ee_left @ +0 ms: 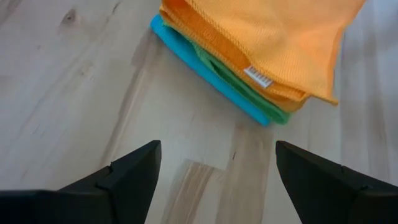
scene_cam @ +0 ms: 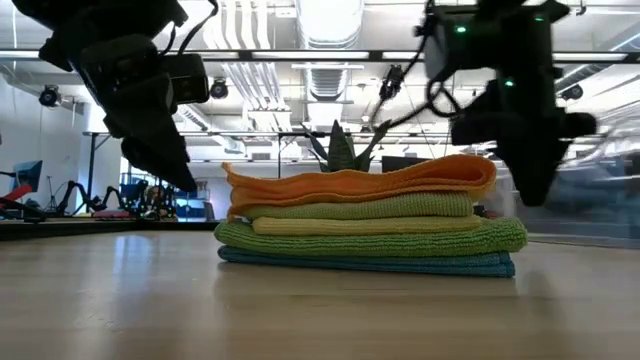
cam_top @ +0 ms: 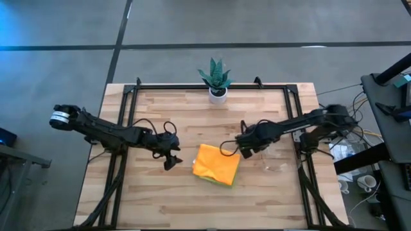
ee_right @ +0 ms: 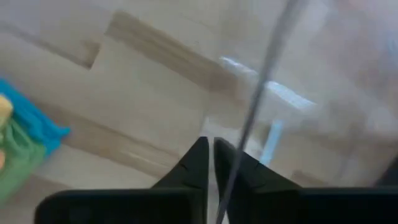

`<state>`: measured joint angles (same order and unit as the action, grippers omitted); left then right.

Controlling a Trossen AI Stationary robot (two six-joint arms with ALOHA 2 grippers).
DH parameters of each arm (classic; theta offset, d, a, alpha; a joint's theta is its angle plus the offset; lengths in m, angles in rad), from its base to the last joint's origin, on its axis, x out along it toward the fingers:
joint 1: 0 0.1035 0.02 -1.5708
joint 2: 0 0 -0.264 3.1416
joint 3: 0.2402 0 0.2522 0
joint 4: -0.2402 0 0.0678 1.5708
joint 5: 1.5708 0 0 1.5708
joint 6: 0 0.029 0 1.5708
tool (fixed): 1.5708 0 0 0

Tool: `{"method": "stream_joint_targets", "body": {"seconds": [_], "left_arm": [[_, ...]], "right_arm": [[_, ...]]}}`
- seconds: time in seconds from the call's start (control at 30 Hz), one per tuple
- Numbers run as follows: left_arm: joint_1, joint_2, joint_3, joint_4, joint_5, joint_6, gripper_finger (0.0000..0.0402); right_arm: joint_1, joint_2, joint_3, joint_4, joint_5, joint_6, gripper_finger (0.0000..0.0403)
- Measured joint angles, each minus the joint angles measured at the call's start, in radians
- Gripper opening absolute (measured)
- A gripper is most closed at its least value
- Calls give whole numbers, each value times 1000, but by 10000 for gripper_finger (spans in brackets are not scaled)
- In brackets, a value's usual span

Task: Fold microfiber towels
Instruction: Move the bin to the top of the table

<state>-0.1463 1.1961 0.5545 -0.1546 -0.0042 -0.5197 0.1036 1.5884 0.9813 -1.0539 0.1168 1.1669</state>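
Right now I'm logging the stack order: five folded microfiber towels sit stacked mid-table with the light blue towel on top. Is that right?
Not quite. The low view shows the orange microfiber towel on top; the light blue microfiber towel lies at the bottom of the stack.

1. The microfiber towels lay in one folded stack near the middle of the table.
2. The potted plant stood behind the stack, at the table's far edge.
3. The left gripper hung just left of the stack, apart from it.
4. The right gripper sat by the stack's right rear corner.
5. A clear tray lay right of the stack.
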Motion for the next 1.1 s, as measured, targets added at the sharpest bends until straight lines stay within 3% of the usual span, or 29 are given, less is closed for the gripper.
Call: {"method": "stream_joint_targets", "body": {"seconds": [0.27, 0.43, 0.53, 0.7, 0.87, 1.1], "left_arm": [[0, -36, 1, -35, 11, 3, 300], [0, -125, 2, -97, 11, -23, 300], [0, -187, 2, -105, 6, -24, 300], [0, -248, 2, -109, -3, -50, 300], [-2, -272, 2, -131, 4, -76, 300], [-17, -240, -4, -145, 2, -159, 300]], "right_arm": [[-6, 198, 332, -182, 36, -566, 10], [-13, 294, 546, -185, 168, -937, 9], [-30, 362, 645, -144, 245, -1080, 9], [-72, 519, 798, -79, 245, -1260, 9], [-86, 680, 965, -81, 226, -1302, 9], [-86, 735, 1096, -104, 38, -1170, 25]]}}
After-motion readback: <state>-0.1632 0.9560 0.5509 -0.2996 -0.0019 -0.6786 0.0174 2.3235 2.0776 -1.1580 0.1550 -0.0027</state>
